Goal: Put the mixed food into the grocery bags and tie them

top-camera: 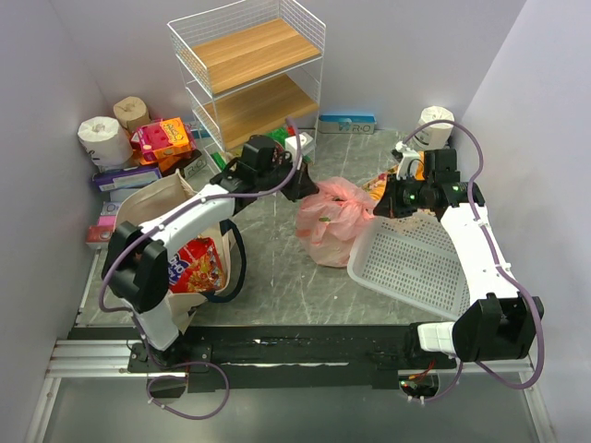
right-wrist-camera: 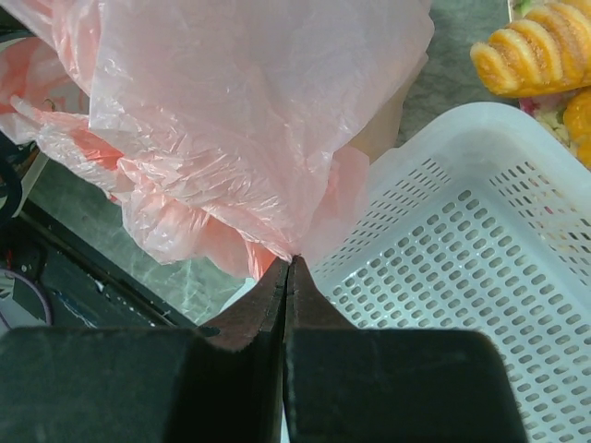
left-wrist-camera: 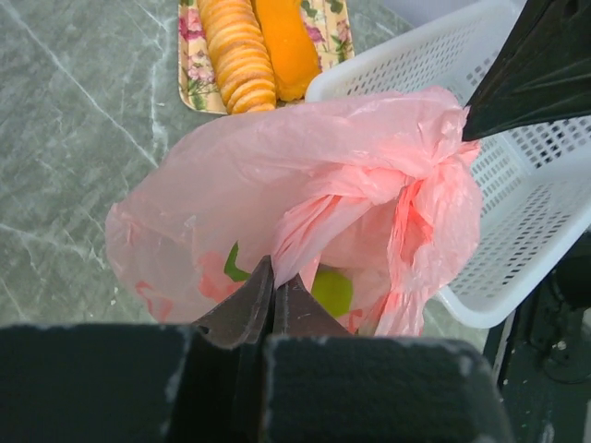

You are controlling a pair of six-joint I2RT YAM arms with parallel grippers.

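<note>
**Pink plastic bag [top-camera: 328, 221]: mid-bench, pinched from both sides**

1. Canvas tote [top-camera: 146, 205]. Beige, standing open at the left of the bench [top-camera: 277, 277], under the left arm. A red snack packet [top-camera: 196, 263] shows in its mouth; a dark strap loops out to the right.
2. Toilet rolls [top-camera: 100, 138]. At the back left corner, well apart from both bags.
3. Wire shelf [top-camera: 249, 74]. White frame with wooden boards, at the back behind the left arm.
4. Left claw [left-wrist-camera: 274, 286]. Fingers closed to a point on a twisted fold of the pink bag, at the bag's upper left.
5. Pink plastic bag, as headed. Thin and crumpled, gathered at the top and resting on the bench at the centre. A round green shape shows through the film low down; what it is cannot be told.
6. Tray [left-wrist-camera: 192, 55]. Flower-printed rim, holding ridged biscuits and an orange bar, on the bench beyond the bag.
7. Right claw [right-wrist-camera: 288, 268]. Fingers pressed together on a thin edge of the pink film, at the bag's upper right.
8. Basket [top-camera: 416, 263]. White and perforated, tilted, on the right with its left rim against the bag.
</note>
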